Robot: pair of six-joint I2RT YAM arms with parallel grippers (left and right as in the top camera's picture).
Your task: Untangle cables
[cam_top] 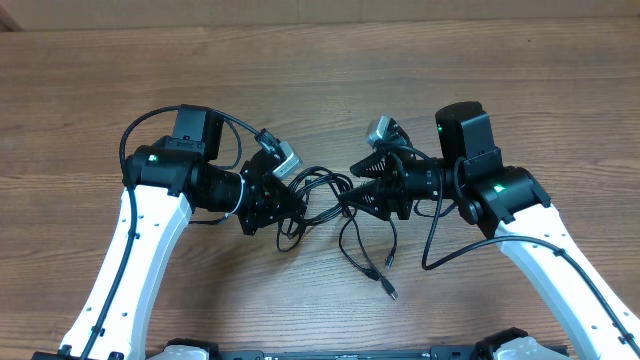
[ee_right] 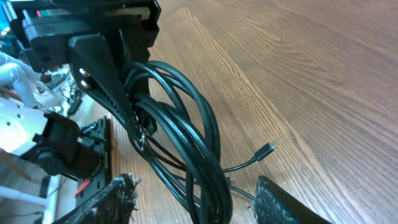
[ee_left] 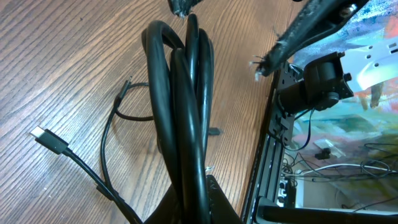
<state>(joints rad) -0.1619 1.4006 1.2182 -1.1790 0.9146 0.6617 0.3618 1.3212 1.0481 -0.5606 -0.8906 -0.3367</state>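
Left hand pinches glossy black looped cables — right hand spread.

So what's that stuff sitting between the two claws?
A looped bundle of black cables fills the gap between the left claw and the right claw. The overhead view shows it best.

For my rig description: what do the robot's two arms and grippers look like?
The left arm and right arm have white links and black joints, each with a small green light. A thick black wire loops along each. The left gripper and right gripper are black, two-fingered; the right's pads look ribbed. A silvery camera sits on each wrist.
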